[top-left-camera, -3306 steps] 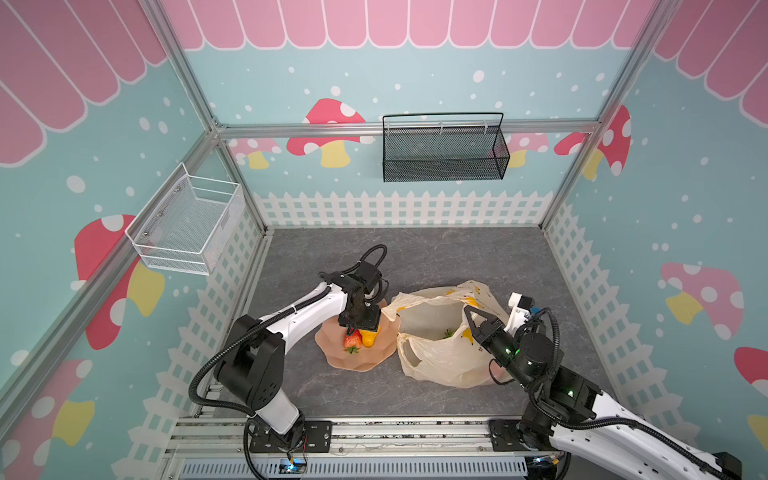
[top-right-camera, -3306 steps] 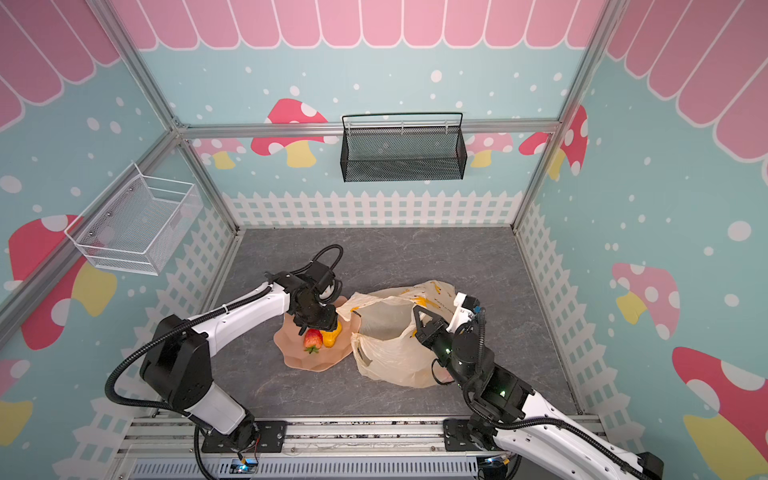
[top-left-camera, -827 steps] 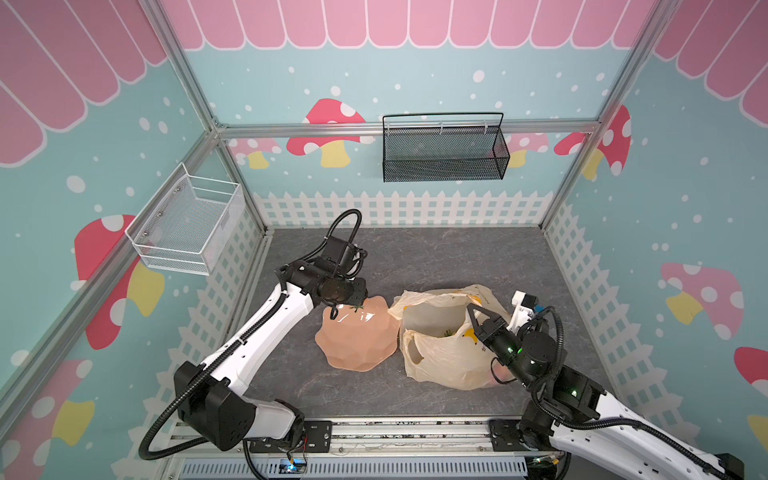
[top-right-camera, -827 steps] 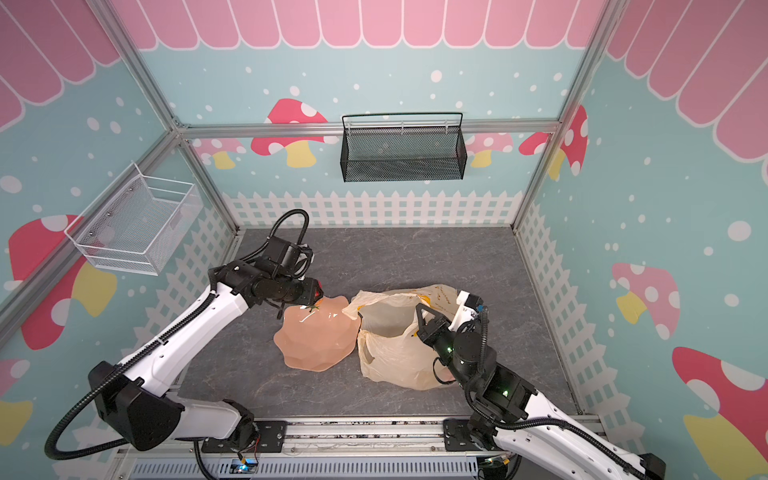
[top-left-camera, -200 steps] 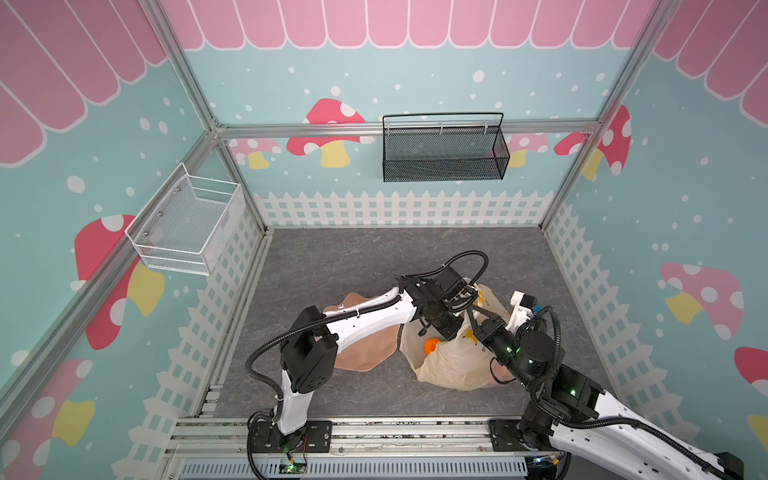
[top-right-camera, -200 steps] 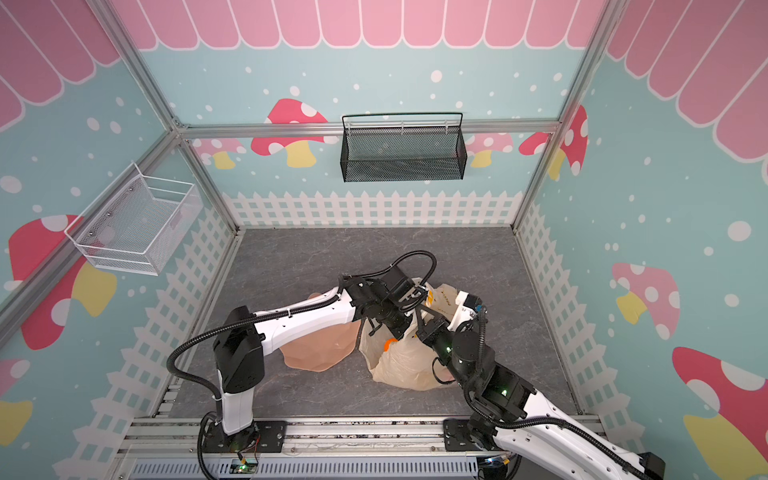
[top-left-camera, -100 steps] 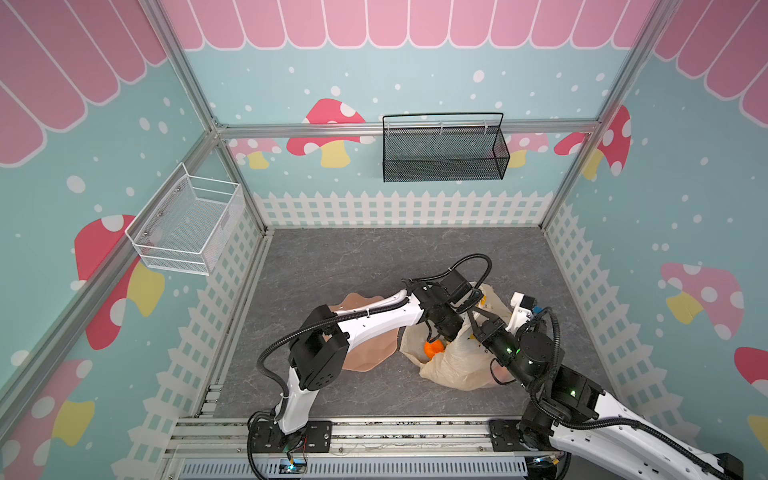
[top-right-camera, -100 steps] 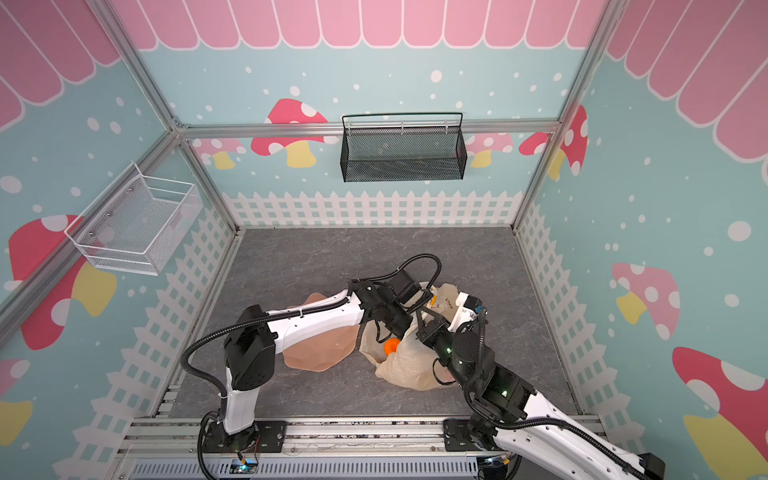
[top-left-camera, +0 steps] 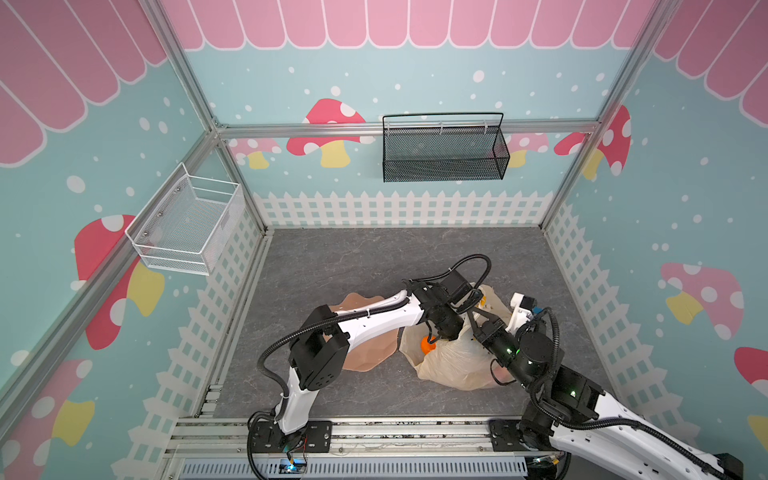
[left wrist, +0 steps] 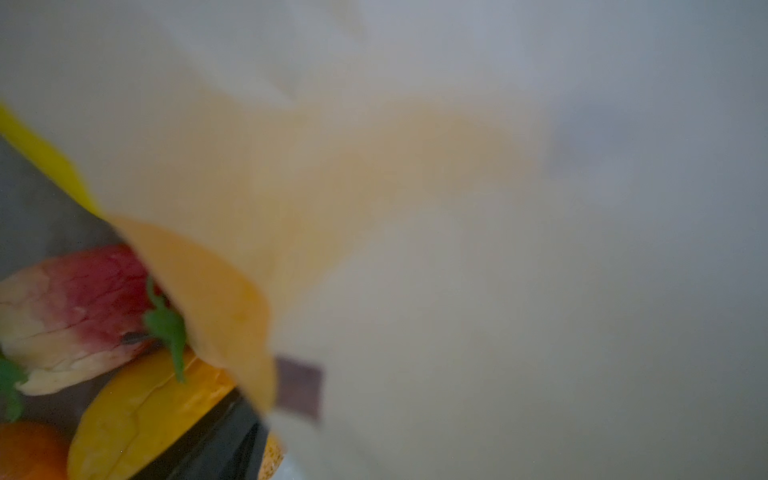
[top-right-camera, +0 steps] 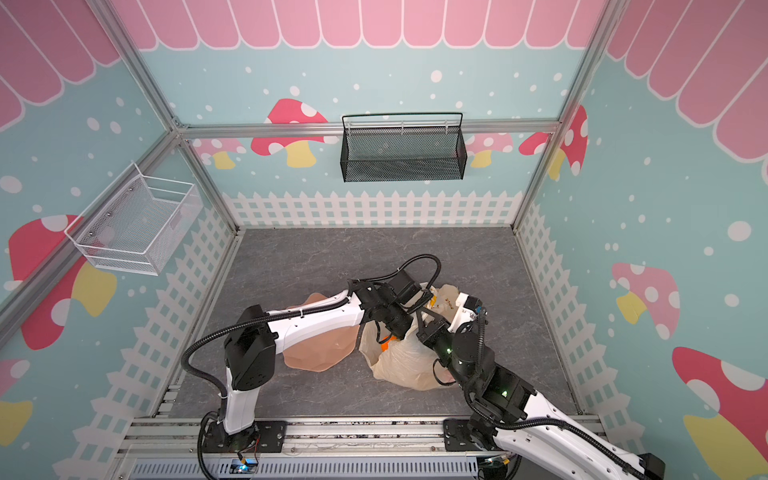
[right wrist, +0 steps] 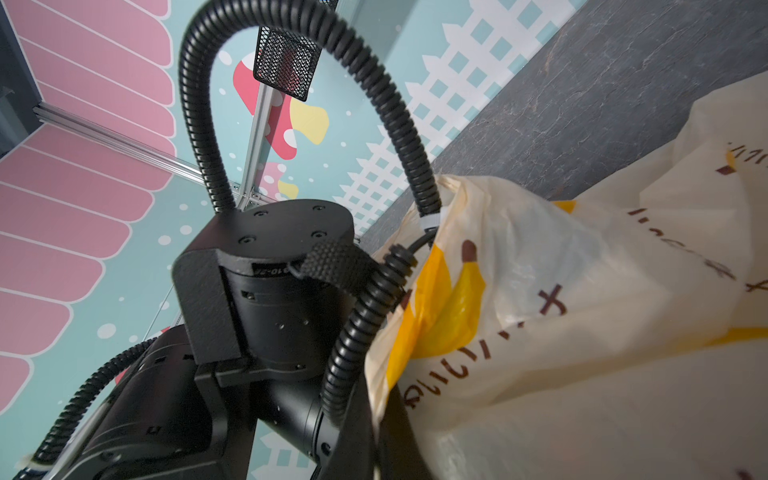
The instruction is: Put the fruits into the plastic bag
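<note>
The plastic bag (top-left-camera: 457, 365) (top-right-camera: 411, 370) lies on the grey floor, its mouth lifted. My right gripper (top-left-camera: 478, 322) (top-right-camera: 426, 322) is shut on the bag's rim (right wrist: 376, 399). My left gripper (top-left-camera: 441, 332) (top-right-camera: 395, 332) reaches across into the mouth. An orange (top-left-camera: 428, 345) (top-right-camera: 384, 345) shows just under it. In the left wrist view, bag film (left wrist: 457, 249) covers most of the picture. One dark finger (left wrist: 216, 444) stands far to one side, the other is hidden. Past it lie loose fruits: a red-and-cream one (left wrist: 75, 307), a yellow-orange one (left wrist: 145, 407) and the orange (left wrist: 29, 453).
The peach wavy plate (top-left-camera: 365, 353) (top-right-camera: 316, 353) lies left of the bag, half under my left arm. A black mesh basket (top-left-camera: 444, 153) hangs on the back wall and a white wire basket (top-left-camera: 187, 224) on the left wall. White fence panels line the floor's edges.
My left gripper has moved from over the plate across into the bag's mouth, and the orange now shows there. The right gripper keeps its hold on the rim.
</note>
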{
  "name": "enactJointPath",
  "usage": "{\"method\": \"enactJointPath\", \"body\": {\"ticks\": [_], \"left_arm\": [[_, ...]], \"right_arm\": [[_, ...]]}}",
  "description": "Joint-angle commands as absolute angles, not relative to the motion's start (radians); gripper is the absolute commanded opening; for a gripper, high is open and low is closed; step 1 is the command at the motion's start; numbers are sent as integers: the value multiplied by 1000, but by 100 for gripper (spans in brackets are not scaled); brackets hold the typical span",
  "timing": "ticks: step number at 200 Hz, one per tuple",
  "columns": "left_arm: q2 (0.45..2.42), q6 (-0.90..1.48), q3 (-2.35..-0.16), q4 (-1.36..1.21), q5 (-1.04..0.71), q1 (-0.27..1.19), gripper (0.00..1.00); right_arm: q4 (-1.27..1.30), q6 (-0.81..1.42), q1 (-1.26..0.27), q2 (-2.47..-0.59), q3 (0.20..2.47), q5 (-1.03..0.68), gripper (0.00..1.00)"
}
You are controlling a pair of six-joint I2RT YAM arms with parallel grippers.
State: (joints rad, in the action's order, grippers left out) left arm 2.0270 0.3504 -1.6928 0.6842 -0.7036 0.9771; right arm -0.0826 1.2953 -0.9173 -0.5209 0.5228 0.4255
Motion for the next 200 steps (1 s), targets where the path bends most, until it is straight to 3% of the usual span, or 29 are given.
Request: {"method": "enactJointPath", "body": {"ticks": [1, 125, 200], "left_arm": [[1980, 376, -1669, 699, -654, 958, 88], [1668, 339, -1406, 682, -614, 796, 87], [1457, 315, -1261, 692, -492, 705, 88]], "right_arm": [[-73, 1309, -920, -506, 511, 428, 0], [-119, 1320, -920, -464, 503, 459, 0], [-193, 1335, -920, -439, 522, 477, 0]]}}
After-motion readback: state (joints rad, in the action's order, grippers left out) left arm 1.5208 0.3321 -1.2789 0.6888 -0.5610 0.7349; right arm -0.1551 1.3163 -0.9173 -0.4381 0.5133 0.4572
